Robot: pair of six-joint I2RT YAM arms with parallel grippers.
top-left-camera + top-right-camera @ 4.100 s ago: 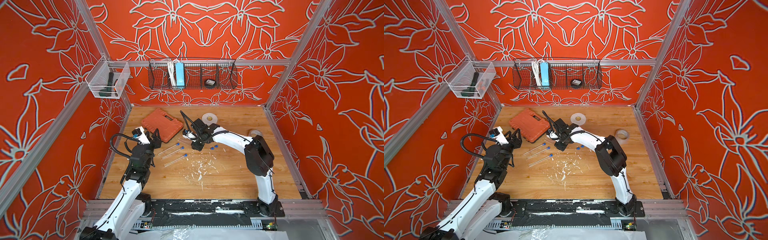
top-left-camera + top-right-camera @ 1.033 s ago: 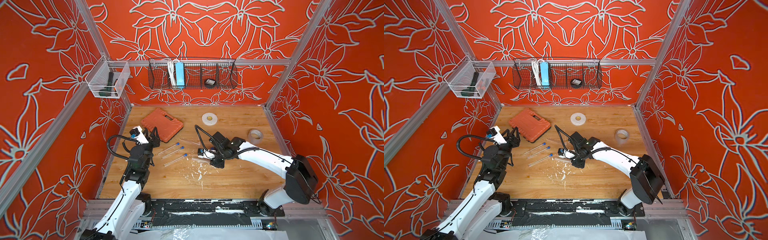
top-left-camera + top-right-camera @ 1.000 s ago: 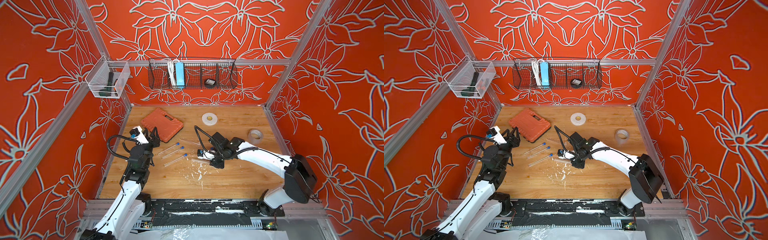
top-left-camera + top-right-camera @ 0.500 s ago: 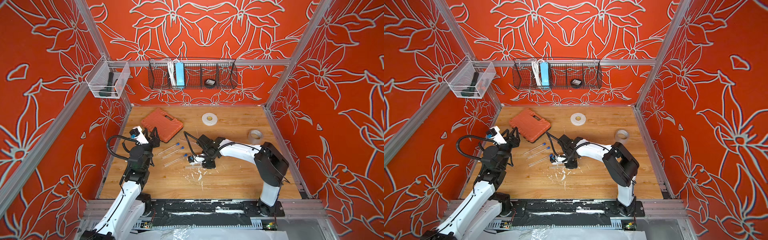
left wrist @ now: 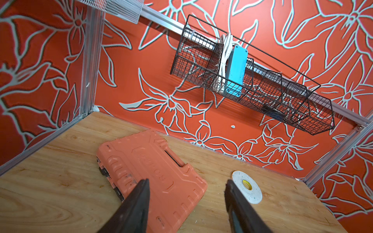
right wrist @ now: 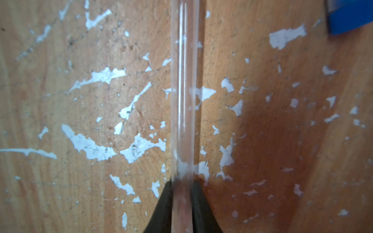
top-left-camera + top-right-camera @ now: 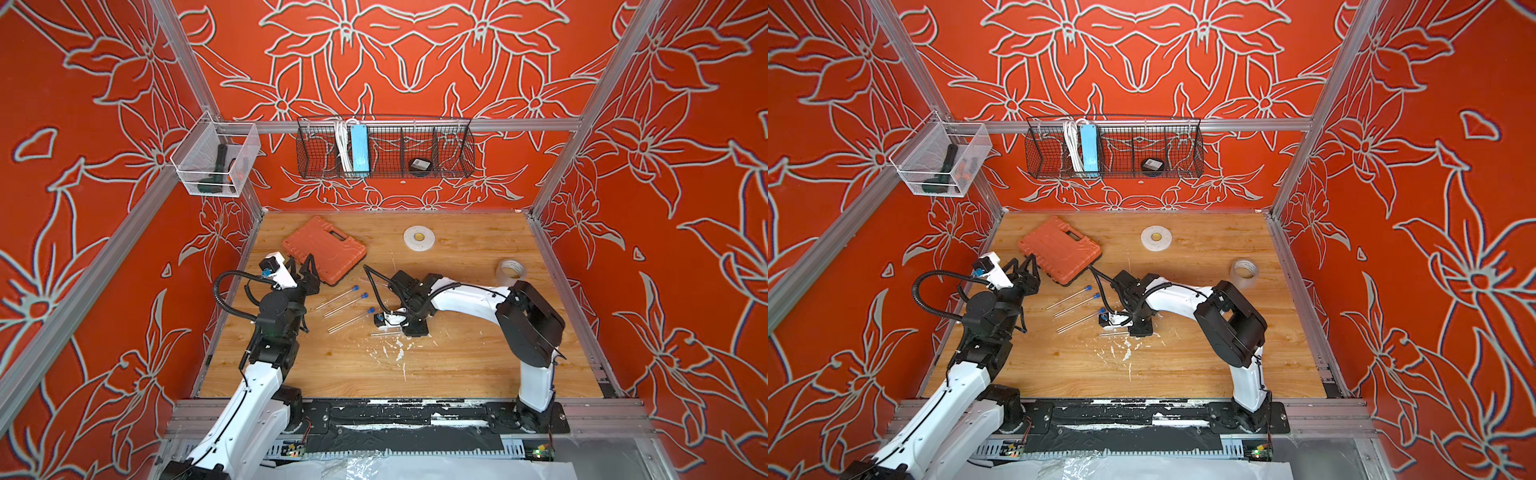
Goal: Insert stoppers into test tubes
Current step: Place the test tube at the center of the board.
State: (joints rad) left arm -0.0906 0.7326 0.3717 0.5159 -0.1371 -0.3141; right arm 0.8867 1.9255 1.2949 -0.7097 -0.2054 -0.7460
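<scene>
Right jaws, in the right wrist view, pinched a clear test tube (image 6: 184, 100) over the flecked worktop (image 6: 80, 100), a blue stopper (image 6: 349, 18) near it. Left jaws, in the left wrist view, stood parted and empty above an orange case (image 5: 151, 175). In both top views a wire basket (image 7: 451, 149) held a blue box (image 7: 359, 147).

Free room: the front band of the desk (image 7: 457, 365) is open, marked only by paint flecks (image 7: 395, 353), as is its far right corner. Obstacles: the orange case (image 7: 324, 255) lies directly ahead of the spread left claw (image 7: 302, 266). Three stoppered test tubes (image 7: 347, 309) lie side by side between the arms. The right arm (image 7: 465, 297) stretches across mid-desk, its right claw (image 6: 182, 187) low and pinching a lone test tube (image 6: 184, 90). Two tape rolls (image 7: 419, 238) lie toward the back.
</scene>
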